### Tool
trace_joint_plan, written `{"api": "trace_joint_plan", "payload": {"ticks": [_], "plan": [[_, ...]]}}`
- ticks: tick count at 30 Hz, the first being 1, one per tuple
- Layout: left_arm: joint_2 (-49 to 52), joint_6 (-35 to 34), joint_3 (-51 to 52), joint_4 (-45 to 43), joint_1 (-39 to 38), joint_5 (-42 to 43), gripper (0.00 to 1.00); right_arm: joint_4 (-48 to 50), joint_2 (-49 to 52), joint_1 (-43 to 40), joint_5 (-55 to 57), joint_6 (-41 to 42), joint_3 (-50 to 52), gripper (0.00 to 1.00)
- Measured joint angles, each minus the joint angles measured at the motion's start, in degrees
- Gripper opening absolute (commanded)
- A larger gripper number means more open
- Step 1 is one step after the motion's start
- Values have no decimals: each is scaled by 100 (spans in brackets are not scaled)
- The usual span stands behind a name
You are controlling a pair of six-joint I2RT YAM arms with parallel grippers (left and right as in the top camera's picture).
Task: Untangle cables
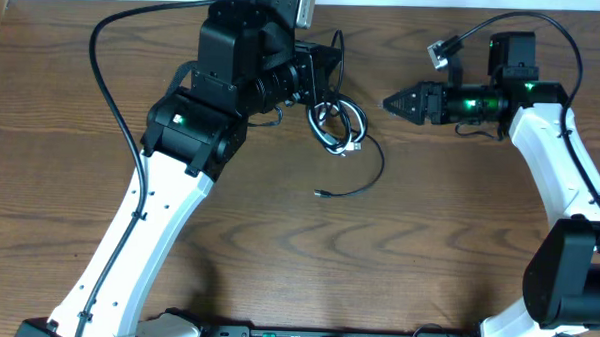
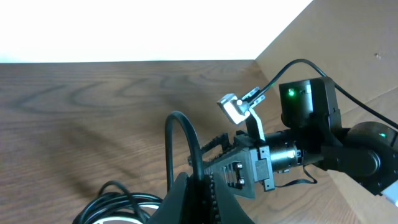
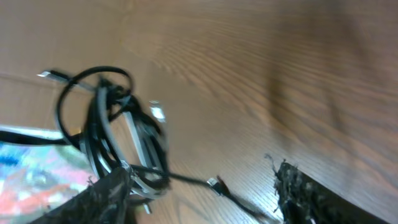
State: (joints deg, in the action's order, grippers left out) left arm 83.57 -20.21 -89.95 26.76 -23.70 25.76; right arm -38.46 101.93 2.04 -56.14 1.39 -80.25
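Your left gripper (image 2: 198,186) is clamped tight on a black cord (image 2: 177,134) of the cable bundle (image 1: 338,127). Your right gripper (image 1: 389,103) gapes wide and empty near that bundle.

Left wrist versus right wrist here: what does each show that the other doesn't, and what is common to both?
Only the left wrist view: the left gripper shut on a black cable loop that arches up from it, and the right arm facing it.
Only the right wrist view: the right gripper open and holding nothing, and a loose plug end dangling in the air.
Both: the cable bundle, black cords with a white one, hanging above the wooden table.
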Motion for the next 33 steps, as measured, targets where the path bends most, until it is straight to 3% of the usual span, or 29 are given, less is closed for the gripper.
{"api": "trace_joint_plan", "payload": {"ticks": [11,17,23,33], "plan": [[0,-103,0,-20,-2,116,7,623,0,573,-369,-354,0,76],[-2,-179,0,-22,-2,118,7,649,2,927,-118,-354,0,54],[-2,-251,2,-26,9,179,7,667,0,1106,671,-109,0,3],[-223,-254,2,437,579,289,7,581,0,688,1534,863,0,1]]}}
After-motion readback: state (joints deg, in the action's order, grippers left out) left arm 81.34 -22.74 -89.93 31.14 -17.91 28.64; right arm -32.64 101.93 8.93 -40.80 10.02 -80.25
